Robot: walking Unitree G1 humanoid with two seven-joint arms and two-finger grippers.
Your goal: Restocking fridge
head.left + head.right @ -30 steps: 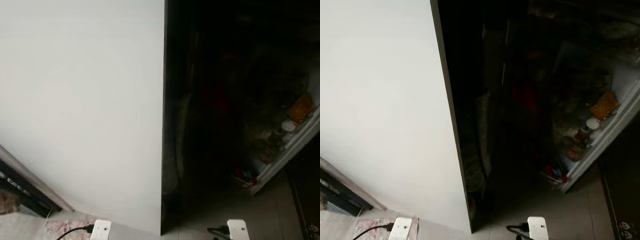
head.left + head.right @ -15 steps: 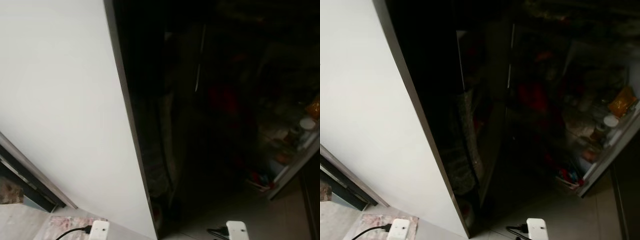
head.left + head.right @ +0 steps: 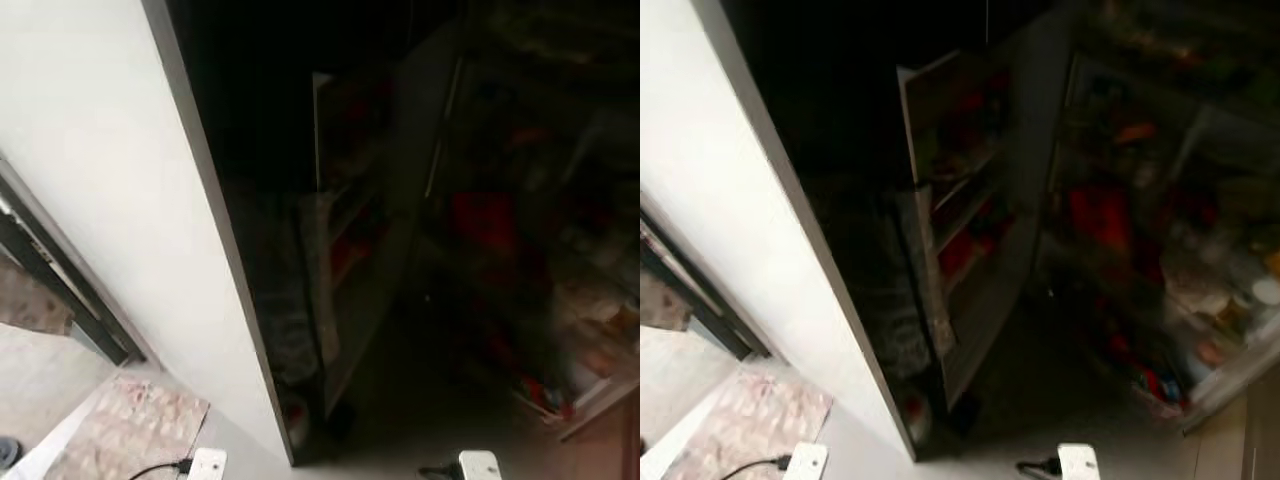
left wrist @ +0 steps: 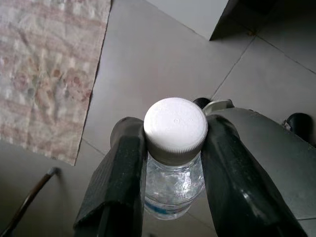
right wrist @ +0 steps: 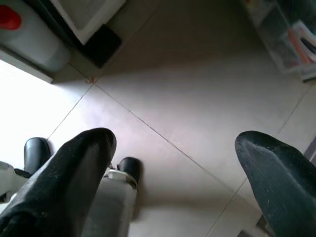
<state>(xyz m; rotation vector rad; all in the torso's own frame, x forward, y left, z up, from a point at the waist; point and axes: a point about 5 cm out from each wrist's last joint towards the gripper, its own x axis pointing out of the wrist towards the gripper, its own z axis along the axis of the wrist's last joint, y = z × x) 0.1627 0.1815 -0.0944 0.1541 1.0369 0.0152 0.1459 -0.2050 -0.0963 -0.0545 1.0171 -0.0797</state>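
Pale floor tiles are lying under you, and a patterned rug is sitting on them off to your left. From your head, you are looking down at a big fridge with both doors swung open. A white wall panel is reaching toward you on the left side. Inside, it is very dark. You can just make out red things on the shelves in the middle, but they are too blurry to name. On the right, one door's racks are holding jars and packets, also blurry.

Your left gripper is hanging low over the tiles. Its two black fingers are pressing on both sides of a clear water bottle, just under its white cap. So the bottle is sitting in your left gripper, well apart from the fridge shelves.

Your right gripper is hanging over the bare tiles too. Its fingers are spread wide apart and are holding nothing.
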